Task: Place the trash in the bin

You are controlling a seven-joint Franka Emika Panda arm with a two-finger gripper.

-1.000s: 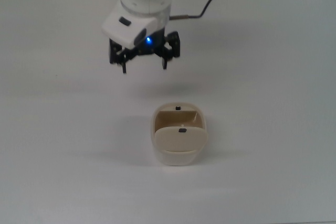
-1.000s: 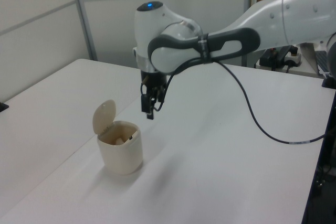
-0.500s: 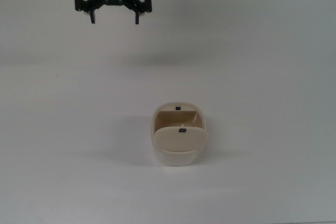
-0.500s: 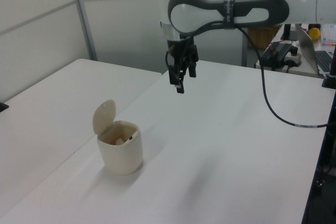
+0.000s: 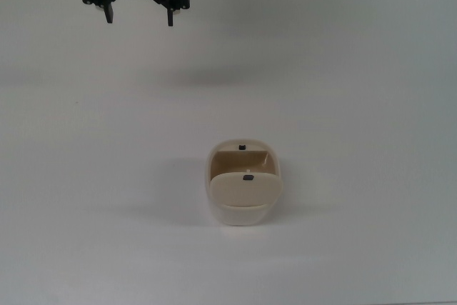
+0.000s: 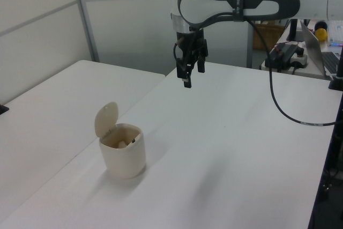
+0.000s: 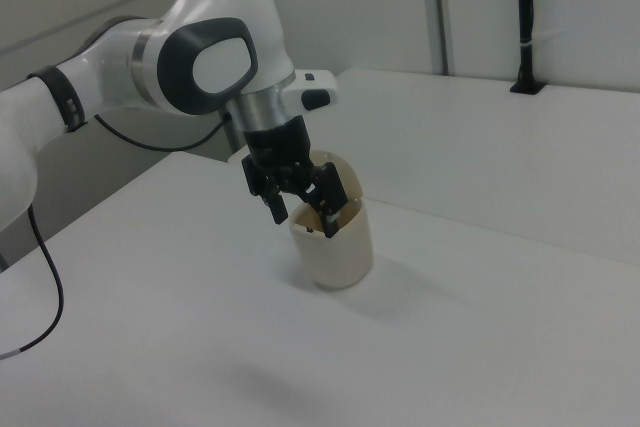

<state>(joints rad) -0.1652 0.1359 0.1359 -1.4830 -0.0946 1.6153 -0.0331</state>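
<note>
The bin (image 6: 122, 155) stands nearest the lower edge in the top view and the left view, a small beige tub on the white table (image 5: 357, 105) with its swing-flap lid (image 6: 106, 120) tipped up and the mouth open. In the left view a pale lump lies inside, just below the rim; it looks like the trash (image 6: 122, 143), the crumpled cream-white wad, though only a scrap of it shows above the wall and it blends with the beige interior, so that reading is likely rather than certain. No loose wad lies anywhere on the table in any view. Farther back, well apart from the bin and raised above the table, hangs the gripper (image 5: 138, 18): its two dark fingers stand apart with nothing between them, plain in the top view. In the right view the gripper (image 7: 301, 217) overlaps the bin only by line of sight. Judged from this, the task looks essentially done: the wad is in the bin and released, and at most the lid is left to close.
</note>
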